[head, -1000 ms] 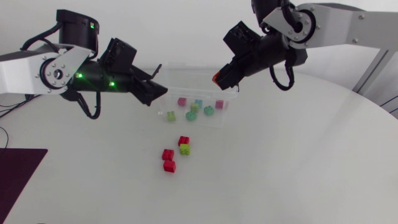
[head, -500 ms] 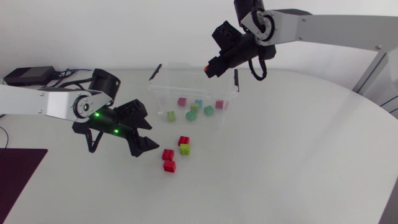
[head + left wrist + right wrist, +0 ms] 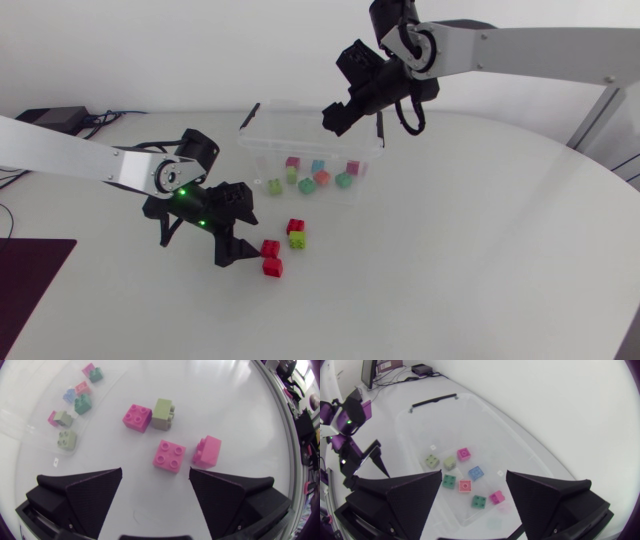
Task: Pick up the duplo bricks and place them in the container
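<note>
Four duplo bricks sat loose on the table [image 3: 450,250], all of them ahead of the left gripper [image 3: 155,477]. Its fingers were spread wide, not touching any brick. The nearest red brick [image 3: 169,456] was just ahead of the gap between the fingertips, studs up, close but apart from both fingers. A second red brick [image 3: 207,451] lay tipped on its side right beside that one, more in line with one finger than with the gap. A bit further ahead were a third red brick [image 3: 137,417] and a lime brick [image 3: 163,413], side by side and touching as far as I could tell.

From the head view, the left gripper [image 3: 240,242] was down low at the table, with that little cluster just past its tips.

Over on the other side, the right gripper [image 3: 474,480] hung above the clear container [image 3: 420,425], looking down into it, fingers also held well apart. Under it, inside the container, was a scatter of bricks: a blue brick [image 3: 475,473] pretty much straight below the gap, a coral brick [image 3: 465,486] next to it, a pink brick [image 3: 464,453] a little further ahead, plus a few green and olive ones around them. In the head view, that right gripper [image 3: 335,118] sat over the far rim of the container [image 3: 255,150], well apart from the left gripper and from the bricks on the table.
</note>
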